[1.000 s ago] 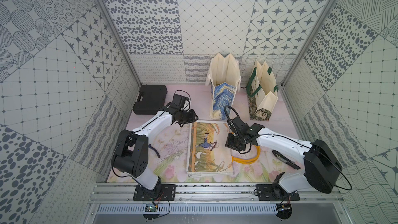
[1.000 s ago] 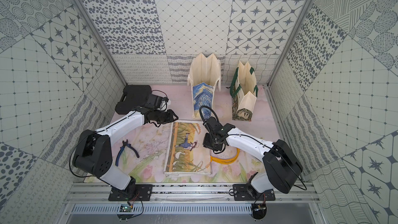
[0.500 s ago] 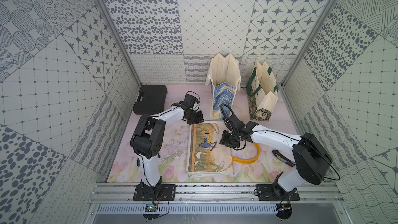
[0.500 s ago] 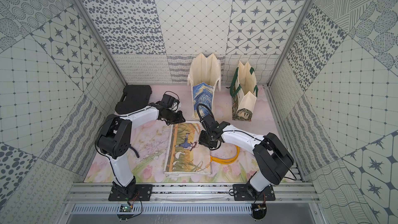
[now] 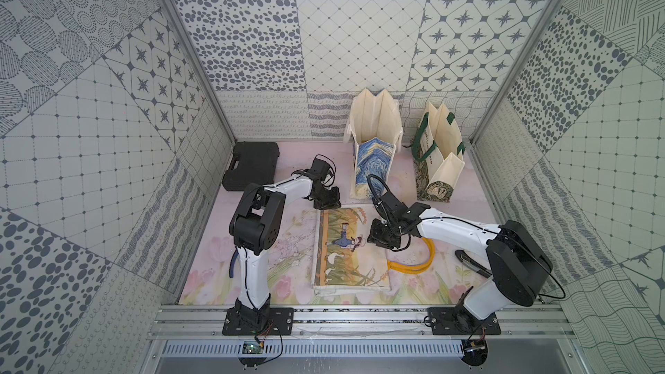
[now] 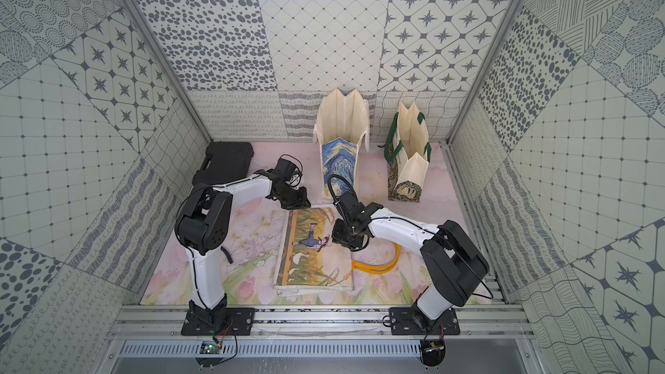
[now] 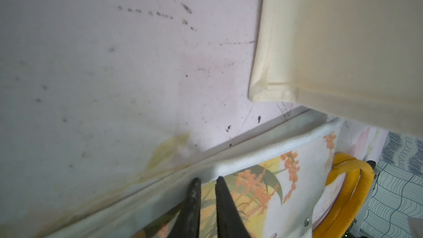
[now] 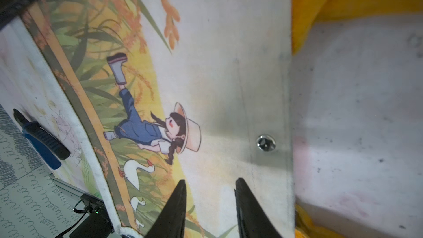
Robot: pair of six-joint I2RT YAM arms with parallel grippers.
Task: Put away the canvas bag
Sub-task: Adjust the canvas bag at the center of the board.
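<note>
My view: canvas bag (image 5: 345, 260) flat in the middle of the table (image 5: 291, 154)
It lies print up, in front of the blue bag (image 5: 372, 165) and the green-handled bag (image 5: 439, 160) standing at the back. The left gripper (image 7: 207, 178) is at its far hem, fingers nearly together, and I cannot tell whether they pinch cloth. The right gripper (image 8: 209, 180) hovers over the print, fingers apart, holding nothing. Its yellow handles (image 5: 417, 264) lie just beside that gripper
</note>
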